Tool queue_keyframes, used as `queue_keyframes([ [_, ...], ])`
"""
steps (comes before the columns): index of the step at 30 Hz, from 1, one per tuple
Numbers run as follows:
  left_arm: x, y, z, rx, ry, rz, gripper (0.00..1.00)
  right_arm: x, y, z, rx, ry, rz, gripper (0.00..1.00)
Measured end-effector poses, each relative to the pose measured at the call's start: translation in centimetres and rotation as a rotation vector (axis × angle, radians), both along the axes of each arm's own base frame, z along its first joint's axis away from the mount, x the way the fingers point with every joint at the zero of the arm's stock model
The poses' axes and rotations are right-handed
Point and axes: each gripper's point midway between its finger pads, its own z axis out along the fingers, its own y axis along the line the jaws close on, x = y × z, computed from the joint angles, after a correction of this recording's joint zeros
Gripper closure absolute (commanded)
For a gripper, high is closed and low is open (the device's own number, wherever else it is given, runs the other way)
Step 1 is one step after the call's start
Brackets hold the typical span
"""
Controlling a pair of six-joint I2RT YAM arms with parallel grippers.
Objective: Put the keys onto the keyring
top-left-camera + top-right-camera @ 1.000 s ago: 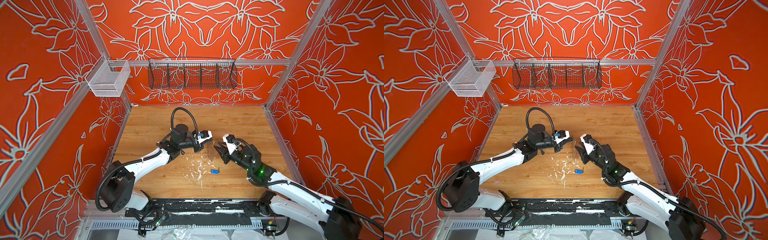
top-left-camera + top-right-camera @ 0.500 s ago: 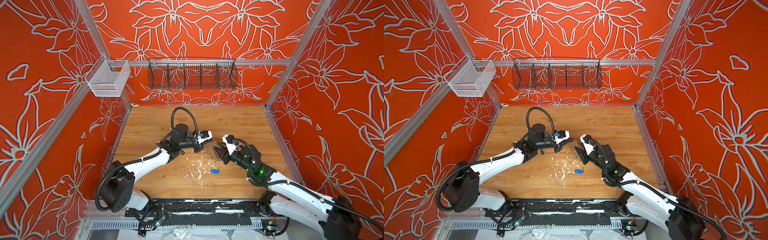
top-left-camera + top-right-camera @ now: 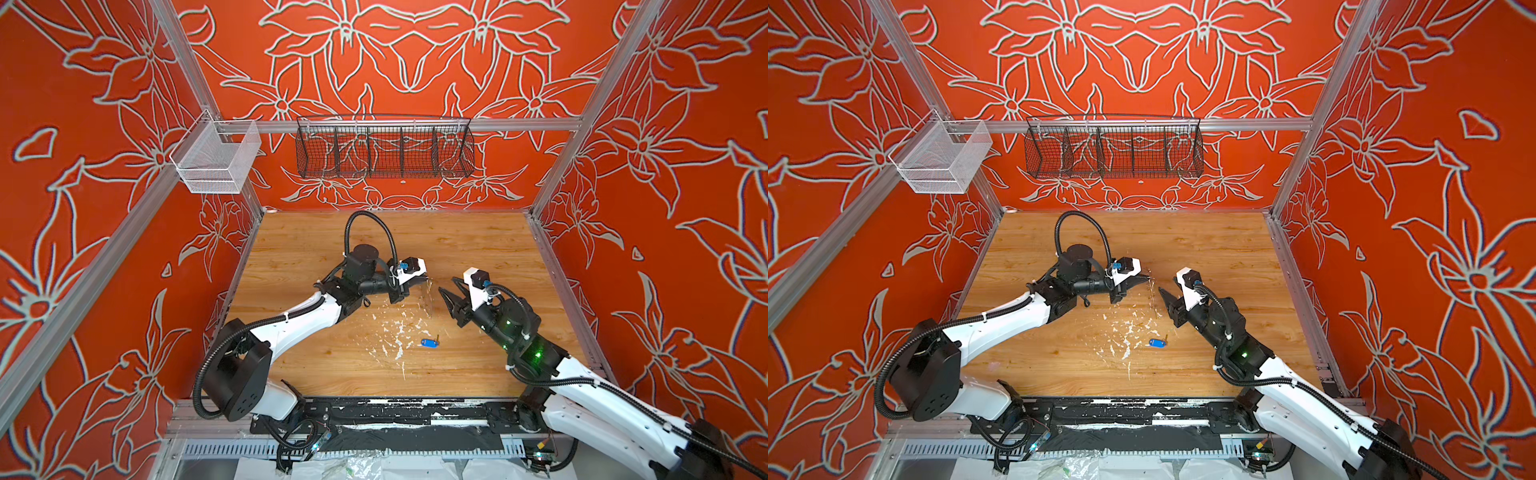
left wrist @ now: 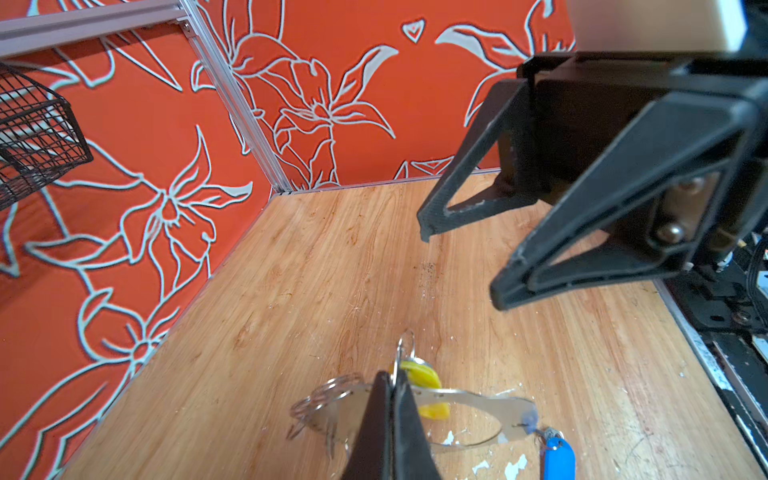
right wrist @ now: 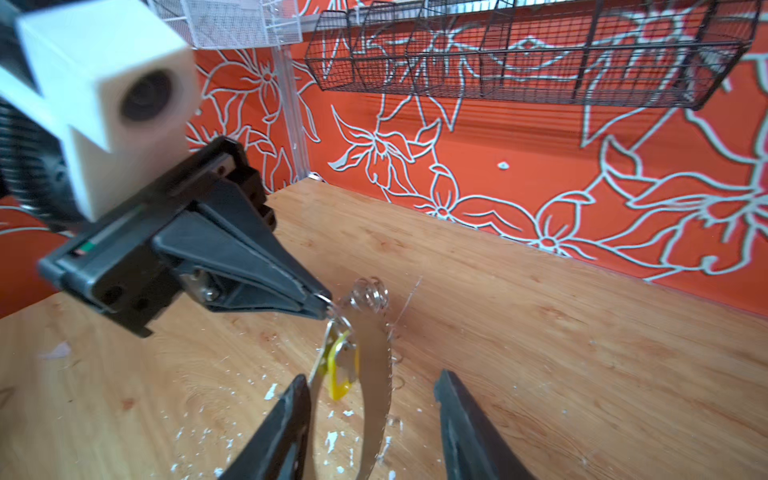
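Since a second ago the right claw (image 3: 444, 299) has spread its jaws; it hangs near the keyring (image 5: 374, 357), gripping nothing. The left claw (image 5: 322, 307) is pressed together on the keyring's edge, holding it upright over the table (image 3: 478, 241). The yellow key (image 5: 338, 370) seems already hung on a loop. The blue key (image 3: 427, 342) lies loose on the wood, so the right claw probably must drop and pinch it next.
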Motion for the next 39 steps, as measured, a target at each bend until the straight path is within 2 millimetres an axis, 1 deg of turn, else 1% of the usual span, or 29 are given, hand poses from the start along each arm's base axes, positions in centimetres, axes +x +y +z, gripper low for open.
queue_keyframes([
  [3, 0.0, -0.1, 0.2, -0.008, 0.016, -0.001, 1.0, 0.3, 0.7, -1.6, -0.039, 0.038, 0.022, 0.51],
  [5, -0.1, -0.1, 0.5, -0.015, 0.025, -0.005, 1.0, 0.4, 1.6, -3.1, -0.069, 0.081, 0.056, 0.52],
  [7, -0.1, -0.2, 0.7, -0.021, 0.03, -0.009, 1.0, 0.4, 2.1, -3.7, -0.082, 0.103, 0.082, 0.51],
  [13, -0.3, -0.2, 0.6, -0.02, 0.041, -0.014, 1.0, 0.3, 3.0, -2.9, -0.065, 0.093, 0.125, 0.52],
  [20, -0.4, -0.3, 0.6, -0.022, 0.044, -0.023, 1.0, 1.1, 3.0, -2.6, -0.069, 0.095, 0.092, 0.64],
  [23, -0.5, -0.3, 0.6, -0.023, 0.045, -0.025, 1.0, 1.5, 2.8, -2.1, -0.067, 0.087, 0.067, 0.66],
  [29, -0.7, -0.3, 0.6, -0.025, 0.047, -0.036, 1.0, 1.7, 2.6, -2.1, -0.069, 0.087, 0.054, 0.65],
  [33, -0.7, -0.4, 0.6, -0.026, 0.048, -0.04, 1.0, 1.7, 2.6, -2.1, -0.07, 0.086, 0.056, 0.61],
  [39, -0.7, -0.4, 0.6, -0.026, 0.049, -0.041, 1.0, 1.6, 3.1, -2.4, -0.077, 0.094, 0.081, 0.61],
])
